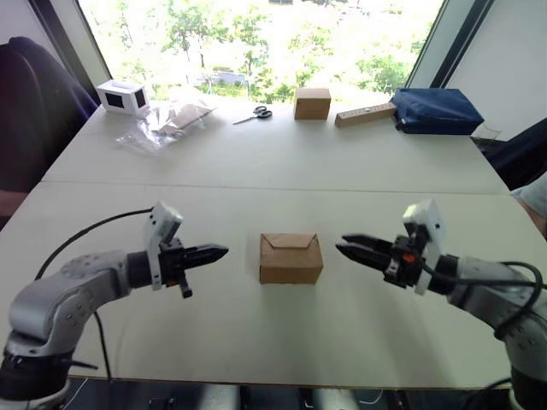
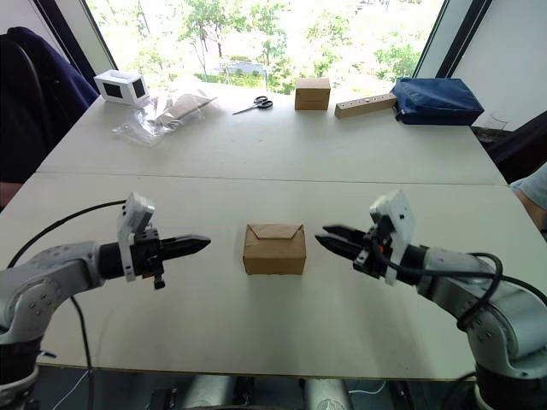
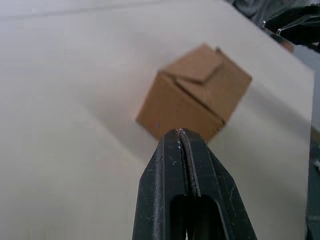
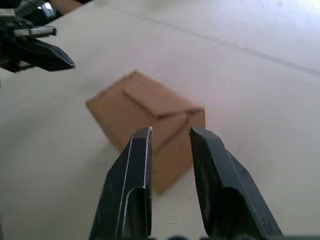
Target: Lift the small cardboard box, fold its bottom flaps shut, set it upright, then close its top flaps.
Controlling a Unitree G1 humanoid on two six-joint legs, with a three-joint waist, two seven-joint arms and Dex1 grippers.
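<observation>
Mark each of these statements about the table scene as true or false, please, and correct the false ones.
1. The small cardboard box stands on the table between the two grippers. True.
2. The left gripper is clamped on the box. False: it is shut and apart from the box.
3. The right gripper is open. True.
4. The scissors lie beside the small cardboard box. False: they lie at the far edge, near the window.
5. The box's top flaps are folded shut. True.
</observation>
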